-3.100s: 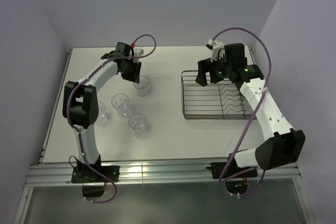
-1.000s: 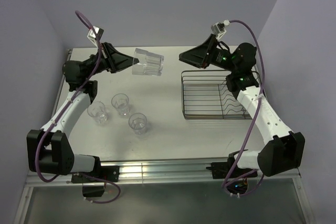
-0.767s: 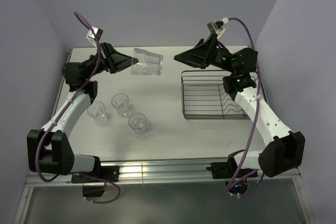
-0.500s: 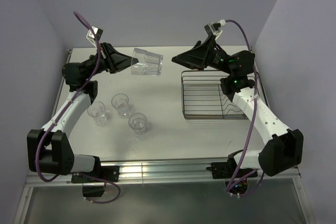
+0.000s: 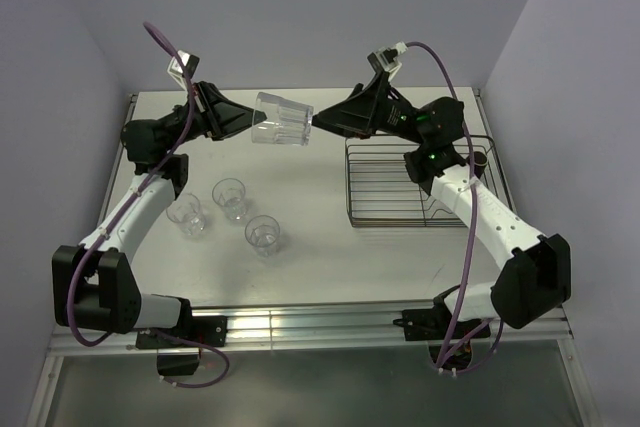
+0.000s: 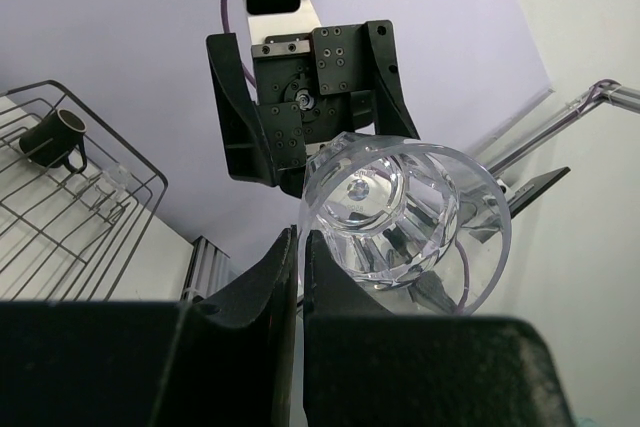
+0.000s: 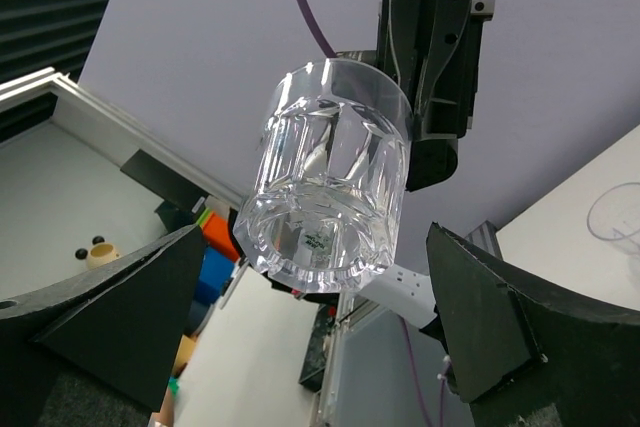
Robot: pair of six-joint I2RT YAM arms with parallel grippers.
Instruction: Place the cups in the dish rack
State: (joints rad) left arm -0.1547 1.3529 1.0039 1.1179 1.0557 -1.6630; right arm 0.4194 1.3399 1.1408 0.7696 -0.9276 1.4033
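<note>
Glass, clear and bumpy: one cup (image 5: pixel 282 119) lies on its side up in the air, over the far middle of the worktop (image 5: pixel 330 247). The left pincer (image 5: pixel 251 119) is squeezed tight on the cup's rim. The right pincer (image 5: pixel 318 120) is spread wide and holds nothing. Its tips are just beside the cup's flat bottom, which faces the gap between them. Three more clear cups (image 5: pixel 230 197) stand near the left edge. The wire dish rack (image 5: pixel 348 179) sits by the right edge, with a brown mug (image 6: pixel 55 137) in its far right corner.
</note>
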